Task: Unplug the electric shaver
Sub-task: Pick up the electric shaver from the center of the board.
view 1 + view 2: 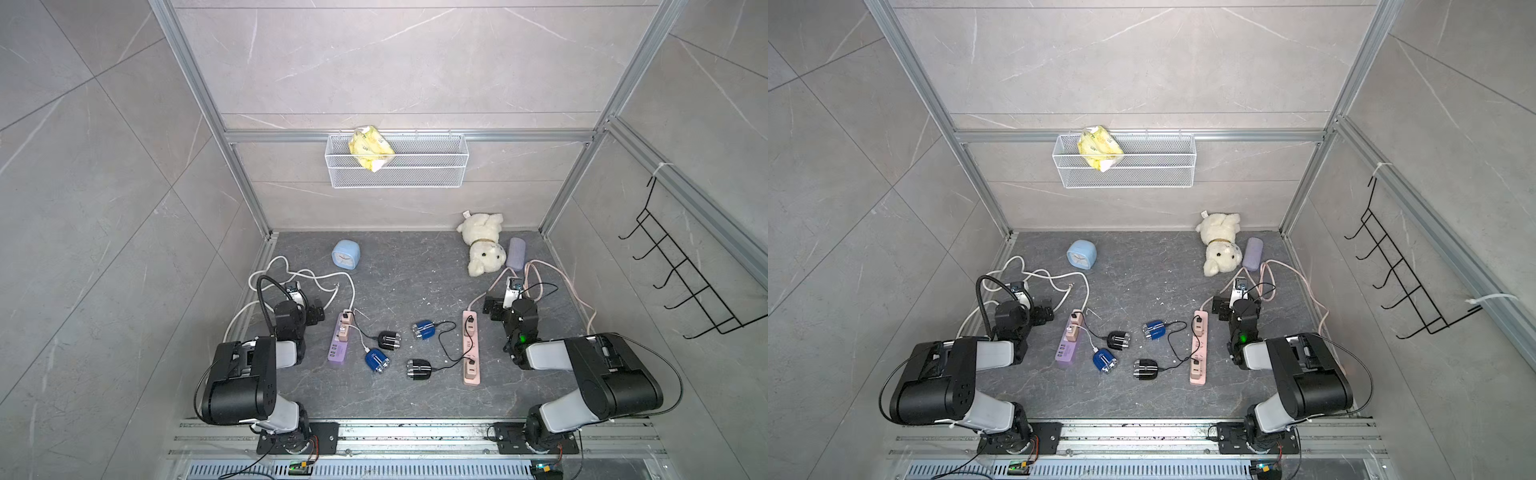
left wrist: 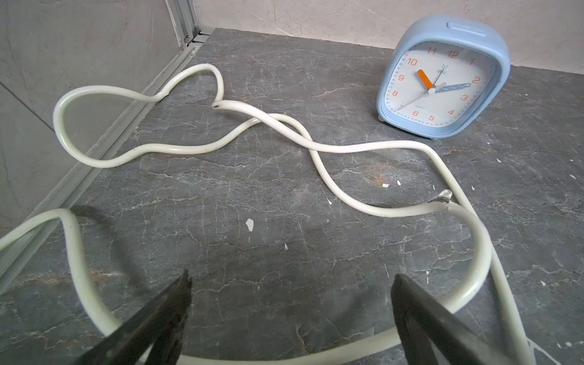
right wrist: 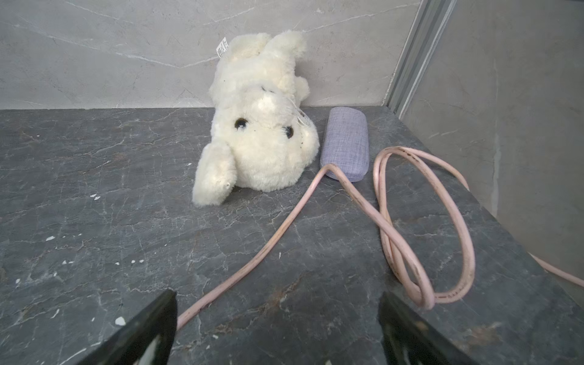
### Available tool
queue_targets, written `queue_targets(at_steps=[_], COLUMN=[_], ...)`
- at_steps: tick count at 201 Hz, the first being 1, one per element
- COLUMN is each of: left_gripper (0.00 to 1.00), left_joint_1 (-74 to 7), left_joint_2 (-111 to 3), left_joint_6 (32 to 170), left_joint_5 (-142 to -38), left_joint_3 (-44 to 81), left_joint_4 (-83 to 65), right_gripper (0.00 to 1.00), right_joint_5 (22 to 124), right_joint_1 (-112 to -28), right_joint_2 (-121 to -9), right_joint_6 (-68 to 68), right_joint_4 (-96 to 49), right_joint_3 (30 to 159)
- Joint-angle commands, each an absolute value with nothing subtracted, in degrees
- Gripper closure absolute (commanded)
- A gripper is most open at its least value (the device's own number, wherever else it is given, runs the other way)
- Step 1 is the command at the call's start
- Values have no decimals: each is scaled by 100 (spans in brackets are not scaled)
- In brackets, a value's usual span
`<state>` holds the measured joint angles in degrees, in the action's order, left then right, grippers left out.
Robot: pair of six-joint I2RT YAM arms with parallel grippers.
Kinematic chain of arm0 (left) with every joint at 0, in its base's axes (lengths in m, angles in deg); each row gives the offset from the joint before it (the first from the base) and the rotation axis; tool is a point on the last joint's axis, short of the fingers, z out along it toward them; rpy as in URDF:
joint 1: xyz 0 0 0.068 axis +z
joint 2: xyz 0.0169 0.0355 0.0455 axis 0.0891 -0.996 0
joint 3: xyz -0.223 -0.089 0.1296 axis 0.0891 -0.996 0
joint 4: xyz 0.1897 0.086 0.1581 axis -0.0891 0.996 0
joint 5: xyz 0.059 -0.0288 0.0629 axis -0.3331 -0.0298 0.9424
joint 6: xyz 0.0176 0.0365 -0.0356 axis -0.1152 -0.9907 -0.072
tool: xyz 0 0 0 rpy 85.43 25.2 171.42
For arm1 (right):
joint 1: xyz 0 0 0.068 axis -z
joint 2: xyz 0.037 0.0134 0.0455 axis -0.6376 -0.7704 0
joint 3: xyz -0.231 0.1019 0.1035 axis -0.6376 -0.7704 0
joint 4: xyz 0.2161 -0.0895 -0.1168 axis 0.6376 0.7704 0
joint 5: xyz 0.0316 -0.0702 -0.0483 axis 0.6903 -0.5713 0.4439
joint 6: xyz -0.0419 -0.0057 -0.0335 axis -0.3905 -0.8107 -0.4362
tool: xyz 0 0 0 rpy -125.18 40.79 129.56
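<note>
- Top views: four units lie on the floor between the arms, all corded to strips.
- The left black shaver and left blue shaver are just beside the purple strip. A black cord and a white cord run to adapters at its far end.
- The right blue shaver and right black shaver are near the pink strip. Their black cords cross and end in two plugs on it; can't tell which is which.
- The left gripper is beside the purple strip's far end and the right gripper beside the pink strip's far end. Both are apart from every shaver.
- At the back: clock, teddy, case. On the wall is a basket with a yellow pack.
- Left wrist: fingers are spread wide with nothing between them, over the looped white cable. The clock is ahead.
- Right wrist: fingers are spread wide and empty, with the pink cable on the floor below. The teddy is just beside the case ahead.
</note>
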<state>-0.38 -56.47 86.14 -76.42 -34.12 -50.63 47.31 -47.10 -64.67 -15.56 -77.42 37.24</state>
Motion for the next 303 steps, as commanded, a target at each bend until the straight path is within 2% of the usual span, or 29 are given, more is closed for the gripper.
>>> queue_targets(at_steps=[1, 201, 215, 231, 249, 262, 277, 303], left_gripper=[0, 0, 0, 0, 0, 0, 0, 0], left_joint_1=[-63, -65, -87, -124, -133, -154, -251, -563], left_joint_2=[-5656, -5643, -5629, -5361, -5126, -5155, -5109, -4761], left_joint_6=[8492, 8481, 8477, 8491, 8975, 9127, 9316, 9668], left_joint_5=[-7691, -7670, -7620, -7483, -7007, -7056, -7272, -7563], left_joint_3=[-3329, -3337, -3317, -2925, -1876, -1282, -895, -508], left_joint_4=[-5306, -5314, -5311, -4382, -2136, -1089, -422, 506], right_gripper=[1, 1, 1, 1, 1, 1, 1, 1], right_joint_5=[4657, 4681, 4779, 4526, 4243, 4069, 3901, 4249], right_joint_1=[-4744, -4747, -4756, -4765, -4773, -4815, -4952, -5146], right_joint_2=[-6517, -6491, -6309, -5982, -5657, -5532, -5369, -5143], right_joint_6=[-1629, -1644, -1696, -1628, -1532, -1535, -1576, -1493], right_joint_4=[-7818, -7861, -7472, -6621, -5553, -4916, -4428, -2477], right_joint_3=[3731, 3709, 3821, 4106, 4613, 4972, 5325, 6581])
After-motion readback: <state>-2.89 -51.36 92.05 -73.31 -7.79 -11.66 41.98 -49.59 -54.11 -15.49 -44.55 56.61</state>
